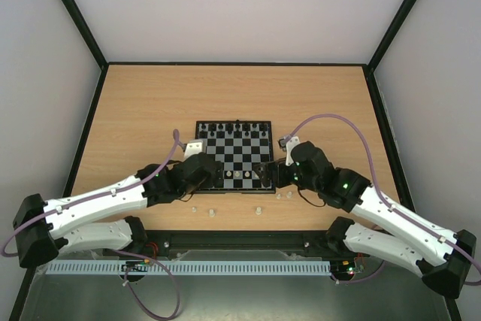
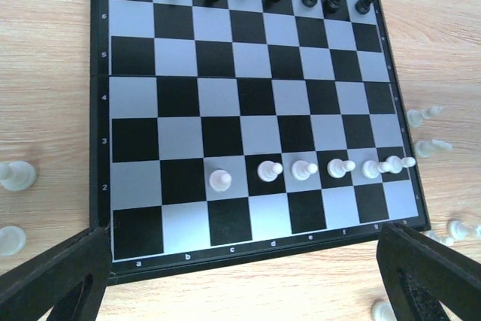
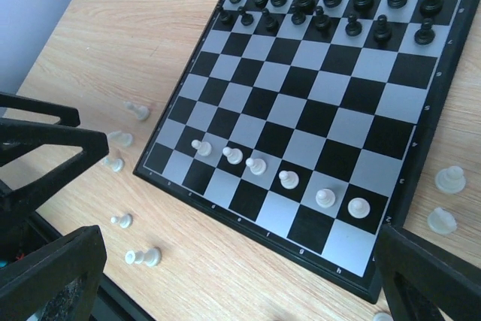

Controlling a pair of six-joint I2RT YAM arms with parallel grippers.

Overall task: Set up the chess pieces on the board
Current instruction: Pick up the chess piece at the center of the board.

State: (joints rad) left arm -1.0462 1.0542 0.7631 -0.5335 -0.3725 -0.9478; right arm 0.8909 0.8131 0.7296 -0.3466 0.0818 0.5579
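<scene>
Two grippers are seen in the top view at the left and right sides of the board (image 1: 233, 154). The left gripper (image 1: 219, 176) is at 8 o'clock and the right gripper (image 1: 264, 174) at 4 o'clock. They are probably held low there so the loose white pieces (image 1: 259, 210) on the table (image 1: 150, 110) can be reached. Black pieces (image 1: 237, 127) are lined up along the 12 o'clock edge.

From the left wrist, six white pawns (image 2: 304, 169) are seen in row two, on squares c to h. Squares a and b are bare, so two more pawns are likely needed. The left fingers (image 2: 56, 276) are spread wide, and nothing is held between them.

From the right wrist, the right fingers (image 3: 425, 276) are spread wide too, with nothing pinched. Loose white pieces are scattered on the wood at 9 o'clock and 3 o'clock of the board.
</scene>
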